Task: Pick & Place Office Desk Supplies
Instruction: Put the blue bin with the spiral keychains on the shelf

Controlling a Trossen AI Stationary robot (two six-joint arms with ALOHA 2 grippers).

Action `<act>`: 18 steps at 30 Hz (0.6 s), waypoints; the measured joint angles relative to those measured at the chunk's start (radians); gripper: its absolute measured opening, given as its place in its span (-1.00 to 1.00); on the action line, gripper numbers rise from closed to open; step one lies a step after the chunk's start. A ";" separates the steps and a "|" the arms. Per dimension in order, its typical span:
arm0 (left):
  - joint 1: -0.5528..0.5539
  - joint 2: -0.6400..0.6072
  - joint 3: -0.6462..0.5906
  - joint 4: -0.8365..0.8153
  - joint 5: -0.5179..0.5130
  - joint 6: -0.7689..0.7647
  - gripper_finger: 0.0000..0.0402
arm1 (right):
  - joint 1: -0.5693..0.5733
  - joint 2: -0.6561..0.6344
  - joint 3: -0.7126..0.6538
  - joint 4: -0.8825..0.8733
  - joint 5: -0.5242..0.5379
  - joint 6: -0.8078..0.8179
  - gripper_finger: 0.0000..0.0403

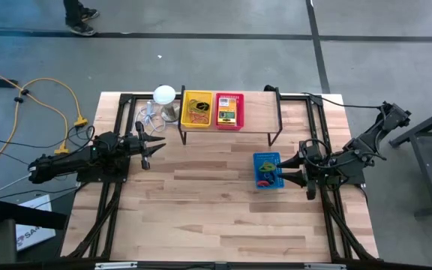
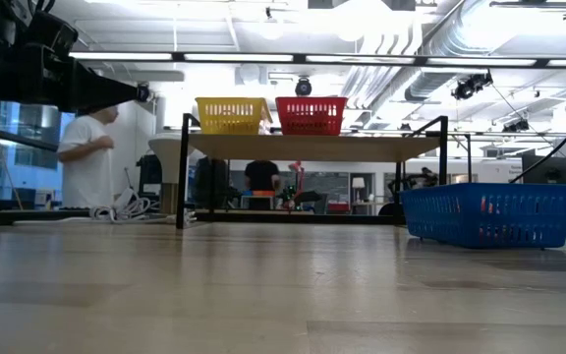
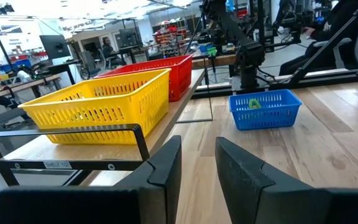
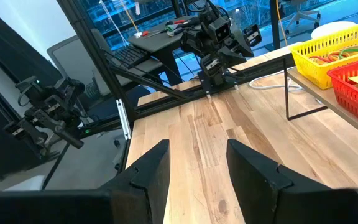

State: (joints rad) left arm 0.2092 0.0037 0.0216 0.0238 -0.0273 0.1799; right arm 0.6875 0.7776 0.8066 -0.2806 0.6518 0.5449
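Both empty tools, left (image 1: 153,145) and right (image 1: 291,172) of the blue basket (image 1: 268,171), gape (no pick begun); next, reach a supply

Robotics lab (open-plan): exposed ceiling ducts (image 2: 480,39), concrete floor (image 1: 201,60), other robot rigs (image 3: 241,37).

Two dark jointed arms are seen, each ended by two flat black fingers (image 3: 160,180) with angular tips.
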 joint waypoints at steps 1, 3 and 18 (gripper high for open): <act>0.000 0.000 0.000 0.000 0.000 0.000 -0.54 | 0.000 0.000 0.000 0.000 0.000 0.000 -0.27; 0.000 0.000 0.000 0.000 0.000 0.000 -0.54 | 0.000 0.000 0.000 0.000 0.000 0.000 -0.27; 0.000 0.000 0.000 0.000 0.000 0.000 -0.54 | 0.000 0.000 0.000 0.009 0.001 -0.103 -0.27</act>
State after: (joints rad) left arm 0.2092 0.0038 0.0216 0.0238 -0.0273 0.1799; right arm 0.6872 0.7779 0.8066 -0.2714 0.6525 0.4419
